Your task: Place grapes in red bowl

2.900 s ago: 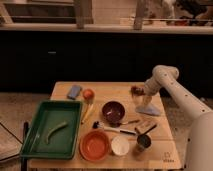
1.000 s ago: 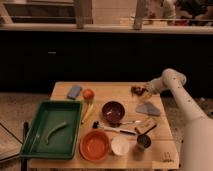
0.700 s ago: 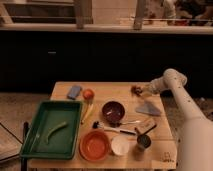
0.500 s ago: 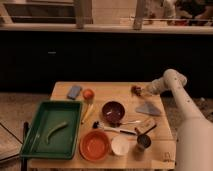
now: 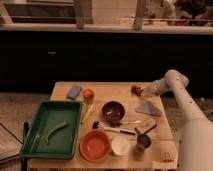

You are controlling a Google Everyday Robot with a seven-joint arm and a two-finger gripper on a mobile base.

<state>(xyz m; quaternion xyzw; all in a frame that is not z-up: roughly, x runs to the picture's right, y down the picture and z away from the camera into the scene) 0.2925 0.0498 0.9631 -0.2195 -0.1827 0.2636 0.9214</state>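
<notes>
The grapes (image 5: 135,90) lie on the wooden surface (image 5: 111,90) right of centre in the upper half of the frame, near its far edge. The end effector (image 5: 144,91) sits immediately to their right, at or touching the bunch; whether it is apart, together or clamped on the grapes cannot be told from this view. The red bowl (image 5: 95,145) stands empty at lower centre, well apart from the grapes, so the task appears to be at the grasp stage.

Probable hazards:
- A loose bunch may be pinched by one berry or stem and drop partway, or be nudged off the nearby far edge.
- The straight path to the red bowl crosses the dark maroon bowl (image 5: 113,111), the black-handled utensil (image 5: 107,127) and the spoon (image 5: 131,121). A low carry could strike these, or the grapes could be released into the wrong bowl, since the two colours are close in this light.
- The white bowl (image 5: 120,145) and the dark cup (image 5: 143,141) stand just right of the red bowl, and a wide approach could tip them.
- The grey-blue cloth (image 5: 148,107) lies just below the end effector and could snag.

The orange fruit (image 5: 88,93) is not the target. A small mark shows at the surface's lower right corner (image 5: 165,156), but it cannot be read. No other writing or brand is legible.
</notes>
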